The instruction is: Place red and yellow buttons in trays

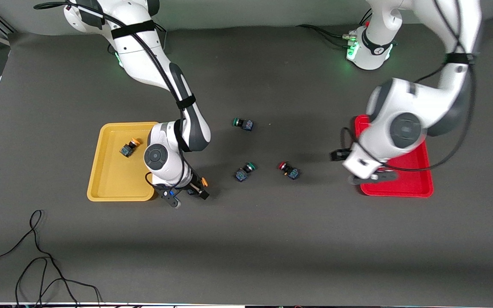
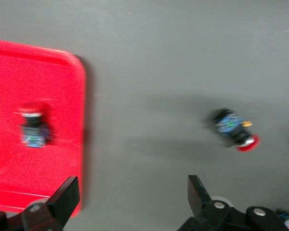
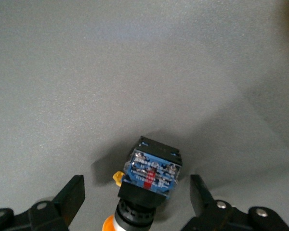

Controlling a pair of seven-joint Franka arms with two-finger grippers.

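Observation:
A yellow-capped button (image 3: 151, 178) lies on the dark mat between the open fingers of my right gripper (image 3: 137, 195), untouched. In the front view this gripper (image 1: 188, 192) is low beside the yellow tray (image 1: 101, 171), with the button's cap (image 1: 203, 182) showing. Another yellow button (image 1: 129, 148) lies in that tray. My left gripper (image 2: 132, 197) is open and empty over the inner edge of the red tray (image 2: 62, 96). A red button (image 2: 33, 127) lies in it, hidden by the arm in the front view. Another red button (image 1: 289, 170) lies on the mat, also in the left wrist view (image 2: 236, 132).
Two green-capped buttons lie mid-table, one (image 1: 243, 124) farther from the front camera and one (image 1: 244, 171) beside the loose red button. The red tray (image 1: 400, 186) sits at the left arm's end. Loose black cables (image 1: 37, 256) lie near the front edge.

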